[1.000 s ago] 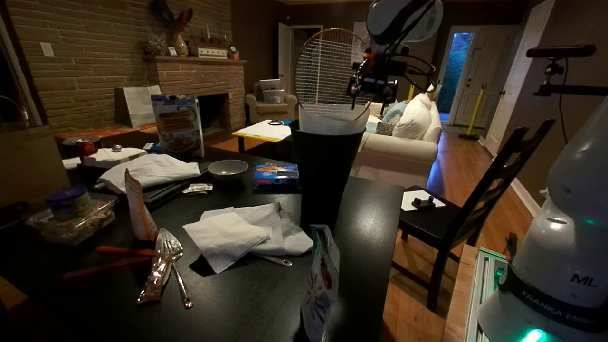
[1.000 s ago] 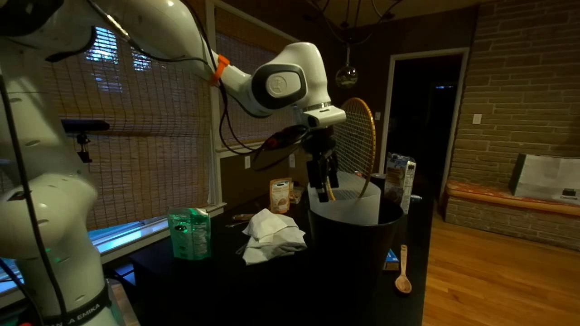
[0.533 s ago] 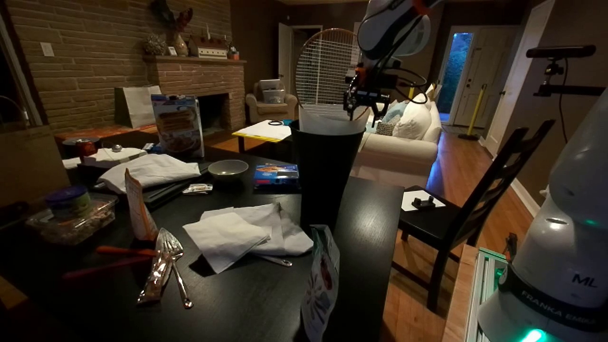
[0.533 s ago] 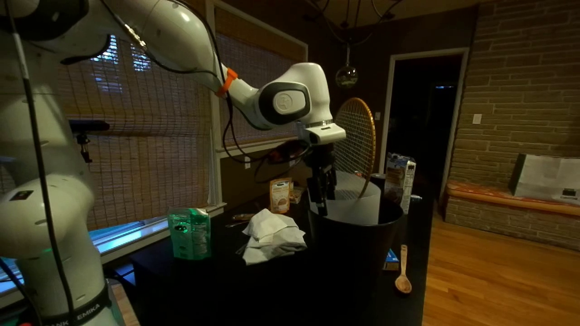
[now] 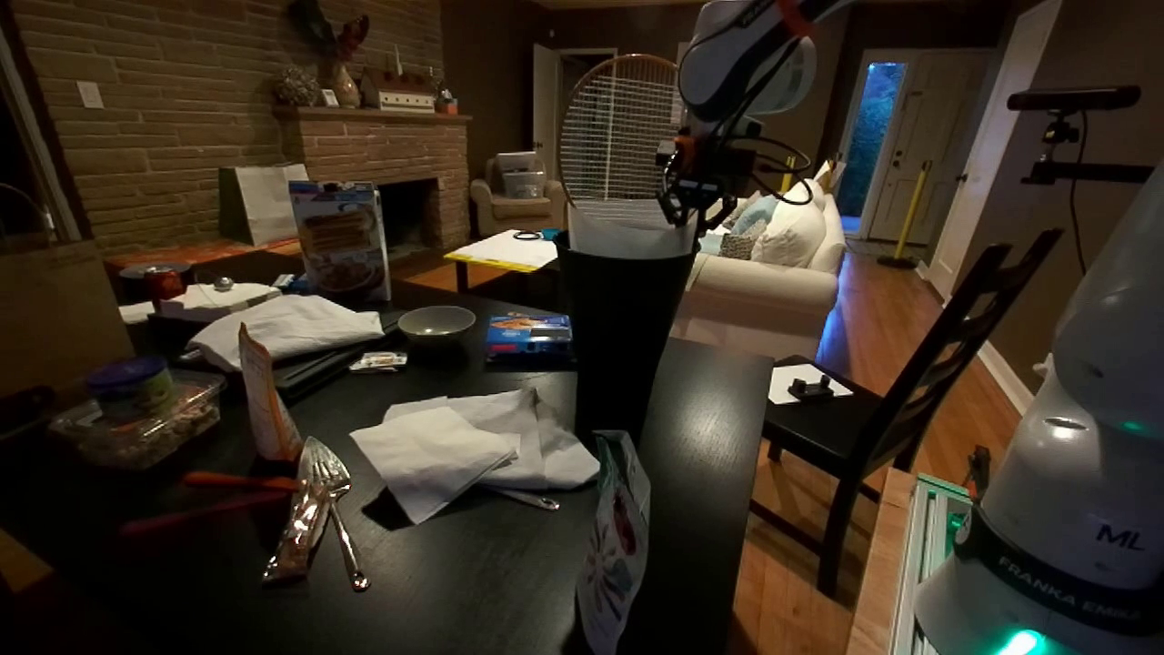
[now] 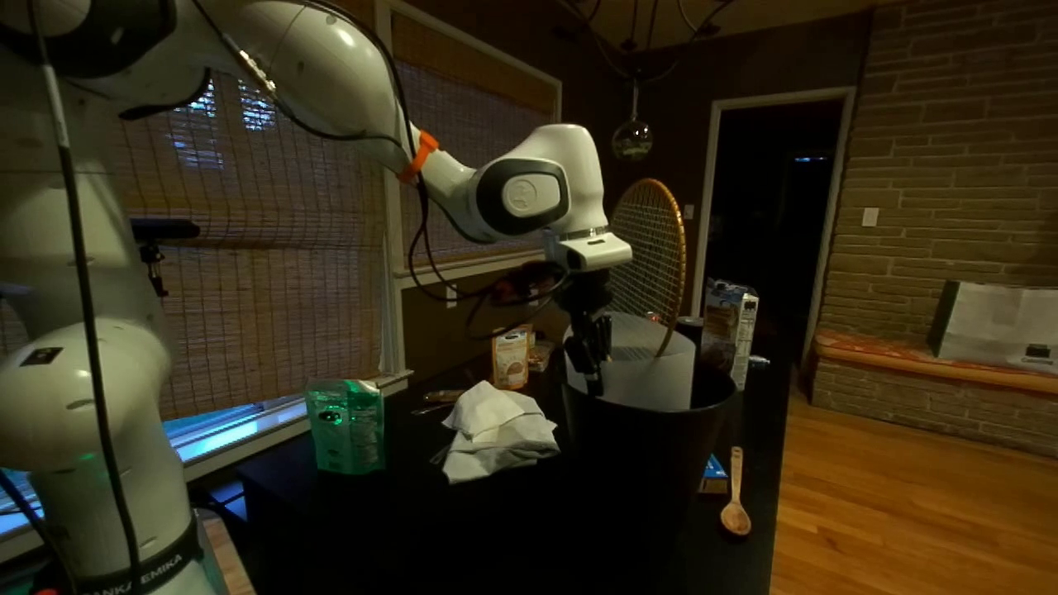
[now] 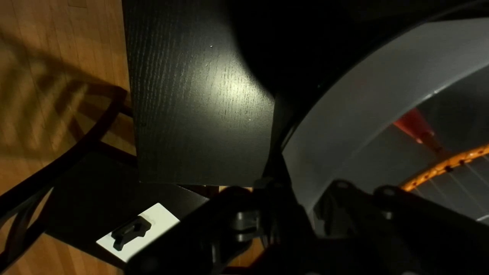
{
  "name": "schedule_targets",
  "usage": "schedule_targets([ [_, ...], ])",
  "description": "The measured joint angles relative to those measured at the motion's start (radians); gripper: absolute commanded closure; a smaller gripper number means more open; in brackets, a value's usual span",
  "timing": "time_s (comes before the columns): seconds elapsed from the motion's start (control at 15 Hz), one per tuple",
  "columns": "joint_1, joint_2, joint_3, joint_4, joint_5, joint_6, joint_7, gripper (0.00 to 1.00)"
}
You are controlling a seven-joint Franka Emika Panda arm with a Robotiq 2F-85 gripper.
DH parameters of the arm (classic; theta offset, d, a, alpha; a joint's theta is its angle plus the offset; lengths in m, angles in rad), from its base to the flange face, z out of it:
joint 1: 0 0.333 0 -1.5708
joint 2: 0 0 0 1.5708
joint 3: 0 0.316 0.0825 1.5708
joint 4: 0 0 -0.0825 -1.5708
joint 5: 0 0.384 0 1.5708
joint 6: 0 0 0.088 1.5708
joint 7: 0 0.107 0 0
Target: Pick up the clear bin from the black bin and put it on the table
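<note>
The whitish clear bin (image 6: 649,382) sits nested inside the tall black bin (image 6: 649,471), its upper part rising above the black rim in both exterior views. Upright on the dark table (image 5: 714,391) stands the black bin. My gripper (image 6: 601,376) is down at the bins' rims, fingers pointing downward. In the wrist view the gripper (image 7: 306,186) has one finger inside the clear bin and the other on its outer side, with the wall between them. The jaws are drawn close, with a narrow gap showing; dark surfaces hide whether the pads press on the wall or also take the black rim.
A racket (image 6: 681,256) leans up out of the clear bin beside the gripper; a red item (image 7: 414,124) lies inside. White cloths (image 5: 455,446), a pouch (image 5: 616,546) and a blue box (image 5: 529,335) stand or lie around the black bin. A chair (image 5: 846,437) is beyond the table edge.
My gripper has come down to the bins' rims, and its fingers have drawn closer together. In the last half second the clear bin and racket have shifted slightly.
</note>
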Motion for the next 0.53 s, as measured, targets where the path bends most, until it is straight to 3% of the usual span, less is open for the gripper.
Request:
schedule_targets([
  [0.53, 0.0, -0.015, -0.01, 0.019, 0.022, 0.011, -0.026, 0.99],
])
